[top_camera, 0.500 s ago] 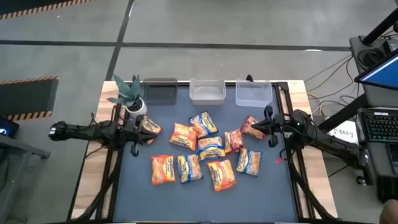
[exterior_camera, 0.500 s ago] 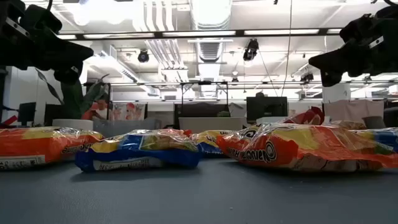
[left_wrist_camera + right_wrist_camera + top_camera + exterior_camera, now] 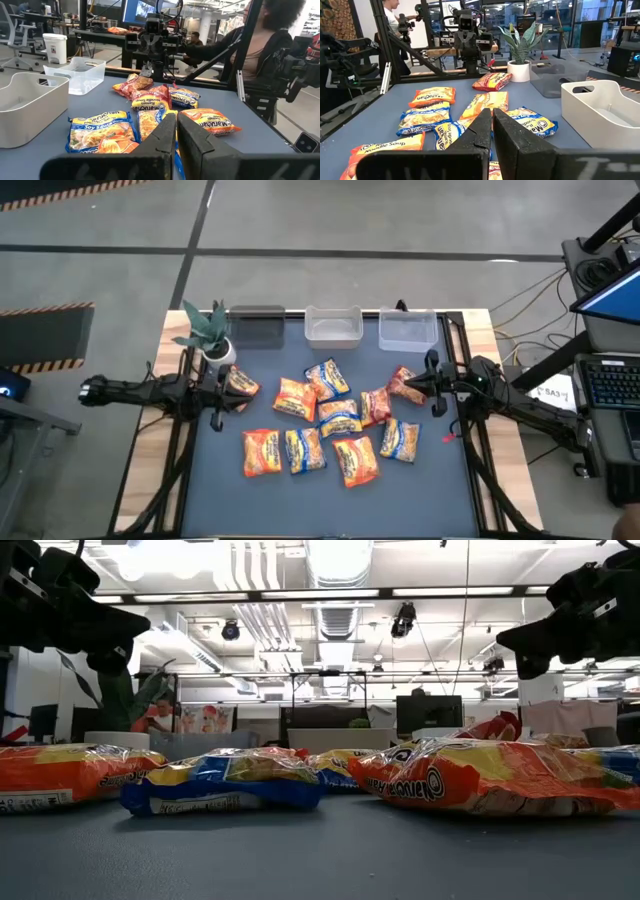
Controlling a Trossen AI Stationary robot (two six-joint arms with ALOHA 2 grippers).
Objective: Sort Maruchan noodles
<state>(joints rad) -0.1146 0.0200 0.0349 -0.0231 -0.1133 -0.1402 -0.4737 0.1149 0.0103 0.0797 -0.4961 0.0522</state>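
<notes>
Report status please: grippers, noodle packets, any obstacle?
Left gripper and right gripper shut, empty, above the mat edges. Noodle packets unsorted mid-mat. Three bins empty. Nothing blocking.

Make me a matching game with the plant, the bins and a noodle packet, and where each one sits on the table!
Things:
1. green potted plant in a white pot
2. dark smoky plastic bin
3. clear plastic bin
4. dark red crinkly noodle packet

Places:
A. right end of the back row
B. back left corner
C. beside the right pincer
D. just right of the plant

Pairs: 1-B, 2-D, 3-A, 4-C
</notes>
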